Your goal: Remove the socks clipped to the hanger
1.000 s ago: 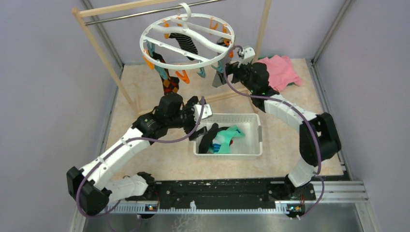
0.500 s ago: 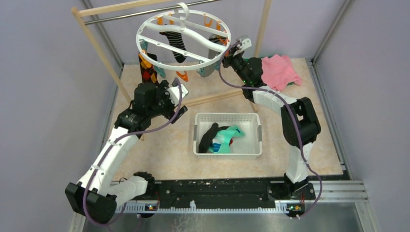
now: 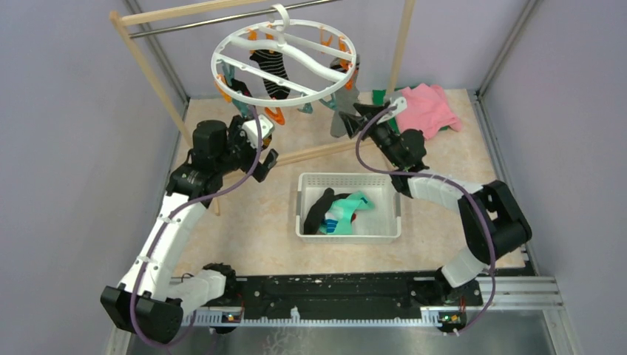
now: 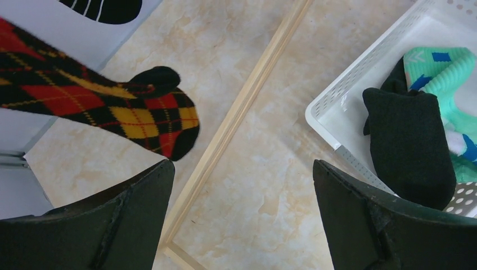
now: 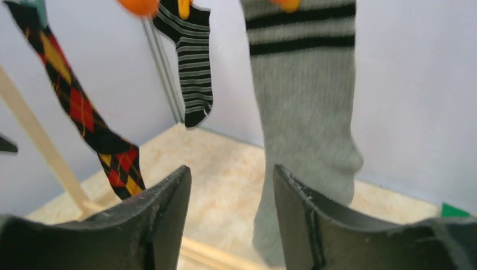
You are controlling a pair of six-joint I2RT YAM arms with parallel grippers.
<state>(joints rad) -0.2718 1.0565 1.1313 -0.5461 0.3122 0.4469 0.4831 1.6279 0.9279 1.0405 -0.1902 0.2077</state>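
The white ring hanger [image 3: 285,65] hangs from the rack bar. Three socks are clipped to it: a red-black-yellow argyle sock [image 4: 112,107] [image 5: 84,112], a black-white striped sock [image 3: 275,74] [image 5: 194,62], and a grey sock with black bands [image 3: 340,122] [image 5: 304,112]. My left gripper [image 3: 260,157] [image 4: 242,180] is open and empty, below and beside the argyle sock's toe. My right gripper [image 3: 360,112] [image 5: 230,180] is open and empty, with the grey sock just beyond its right finger. Black [image 4: 410,140] and teal [image 4: 444,73] socks lie in the basket.
The white slotted basket [image 3: 349,180] stands mid-table. The wooden rack's post [image 3: 159,89] and floor bar [image 3: 318,151] [image 4: 242,107] cross the back. Pink cloth [image 3: 429,107] and green cloth [image 3: 378,96] lie at the back right. Orange and teal clips dangle from the ring.
My left arm has swung from the basket up and left to the argyle sock. My right gripper has shifted slightly beside the grey sock. The hanger has swayed.
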